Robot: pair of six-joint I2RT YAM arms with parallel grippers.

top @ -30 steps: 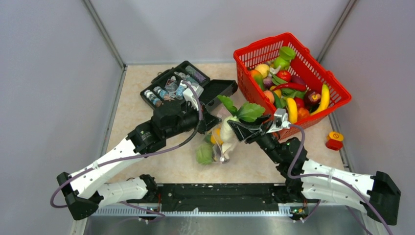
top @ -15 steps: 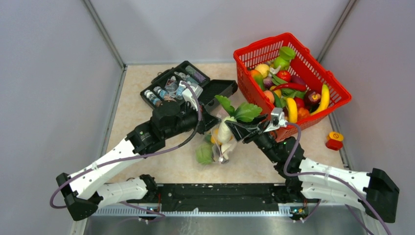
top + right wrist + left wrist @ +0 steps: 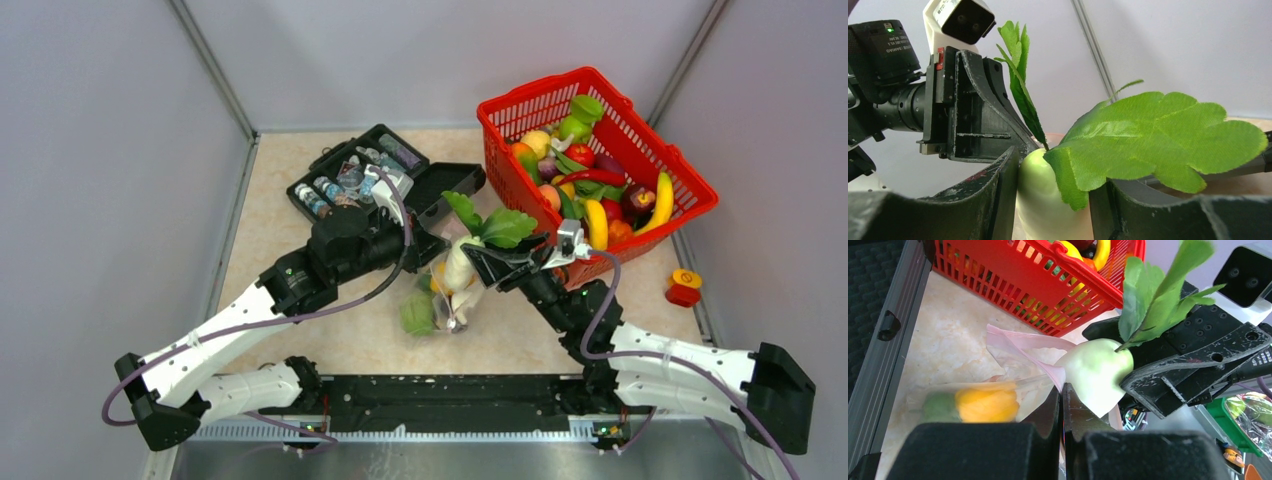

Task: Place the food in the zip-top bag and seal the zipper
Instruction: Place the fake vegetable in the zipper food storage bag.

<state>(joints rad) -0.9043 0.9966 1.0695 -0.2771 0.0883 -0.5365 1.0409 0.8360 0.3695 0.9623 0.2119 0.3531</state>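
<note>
1. Near the middle of the table (image 3: 268, 225), the zip-top bag (image 3: 437, 300) lies between the two arms, with a green piece (image 3: 940, 407) and a yellow piece (image 3: 985, 405) of food inside it.
2. The left gripper (image 3: 1063, 390) has its fingers pressed together. It seems to nip the bag's film at the mouth, though the fingers themselves hide the contact.
3. The pink zipper (image 3: 1020, 339) is lifted and parted just above those fingers.
4. The right gripper (image 3: 1053, 190) is clamped on the white body of the leafy radish (image 3: 1035, 200), one finger on each side.
5. The radish's lower end sits inside the bag, below the open zipper.
6. A red basket (image 3: 497, 130) heaped with toy food stands behind the right gripper, and an open black case (image 3: 452, 183) stands behind the left.
</note>
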